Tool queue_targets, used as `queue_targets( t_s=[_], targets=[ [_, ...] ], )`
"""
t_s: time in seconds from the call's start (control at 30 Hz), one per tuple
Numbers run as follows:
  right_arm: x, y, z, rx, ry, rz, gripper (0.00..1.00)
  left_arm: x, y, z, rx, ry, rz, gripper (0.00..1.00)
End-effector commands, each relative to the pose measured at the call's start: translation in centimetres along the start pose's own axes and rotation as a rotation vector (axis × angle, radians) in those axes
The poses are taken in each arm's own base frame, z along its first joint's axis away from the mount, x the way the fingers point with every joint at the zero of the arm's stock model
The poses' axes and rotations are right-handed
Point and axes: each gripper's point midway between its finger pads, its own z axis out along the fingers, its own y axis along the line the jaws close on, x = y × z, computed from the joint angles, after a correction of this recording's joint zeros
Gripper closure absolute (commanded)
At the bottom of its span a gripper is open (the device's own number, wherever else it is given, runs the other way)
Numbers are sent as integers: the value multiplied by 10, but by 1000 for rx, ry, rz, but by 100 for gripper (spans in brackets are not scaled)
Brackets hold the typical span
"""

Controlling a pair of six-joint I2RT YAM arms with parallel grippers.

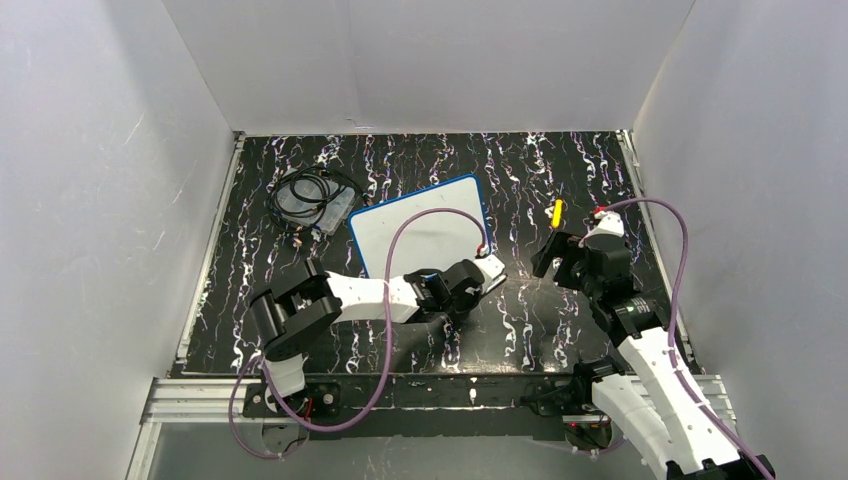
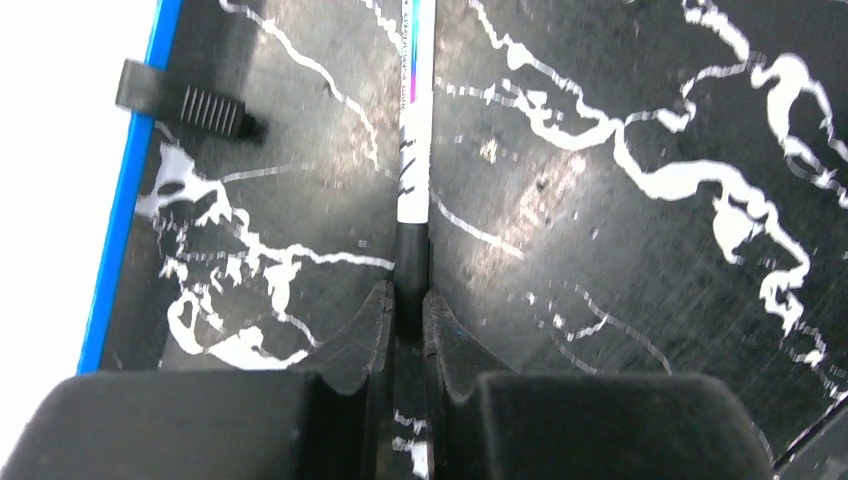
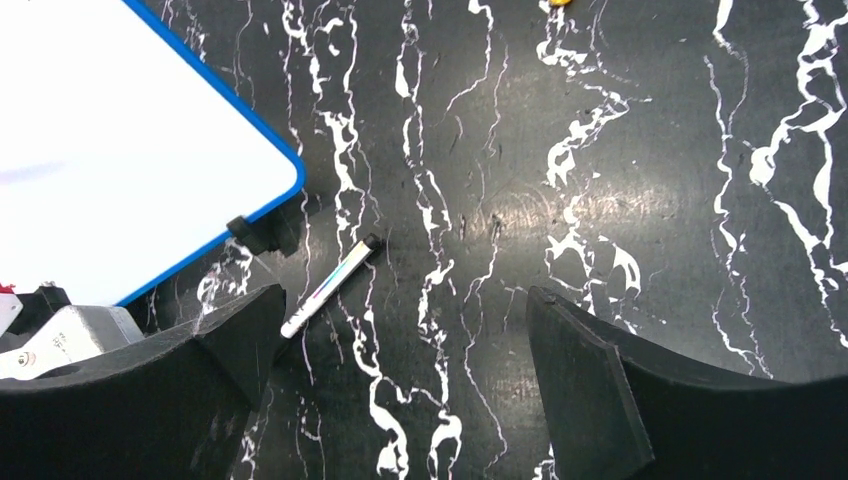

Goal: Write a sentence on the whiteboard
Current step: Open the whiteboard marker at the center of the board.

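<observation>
The whiteboard (image 1: pixel 420 228) lies flat on the black marbled table, its blue rim turned at an angle. Its surface is blank, and no sentence shows on it in any view. It also shows in the left wrist view (image 2: pixel 60 150) and the right wrist view (image 3: pixel 110 140). My left gripper (image 1: pixel 497 275) is low at the board's near right corner, shut (image 2: pixel 408 300) on the black end of a white marker (image 2: pixel 413 150). The marker (image 3: pixel 328 290) lies along the table beside the board. My right gripper (image 1: pixel 548 258) is open and empty (image 3: pixel 400 340), above the table to the marker's right.
A black clip (image 2: pixel 185 103) sits on the board's rim near the marker, also in the right wrist view (image 3: pixel 258 235). A small yellow object (image 1: pixel 557 212) lies right of the board. A coil of black cable (image 1: pixel 312 195) lies at the board's far left. White walls enclose the table.
</observation>
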Motion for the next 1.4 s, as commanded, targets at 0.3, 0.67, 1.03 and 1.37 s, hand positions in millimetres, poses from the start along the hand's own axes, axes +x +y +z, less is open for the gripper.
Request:
queue_targets(
  t_s=[0.3,0.67,1.03,1.37],
  targets=[
    [-6,109,-52,-616,113,-26,1,-46,-25,-151,287,-217,88,100],
    [2,162,-94,-1034,292,-37,2,-2,-20,-219,381,-40,244,100],
    [34,168,-117,-1156,456,-67,16,-17,-19,-235,385,-123,288,100],
    [59,182,-124,-1207,529,-101,24,-30,-15,-238,354,-174,274,100]
  ],
)
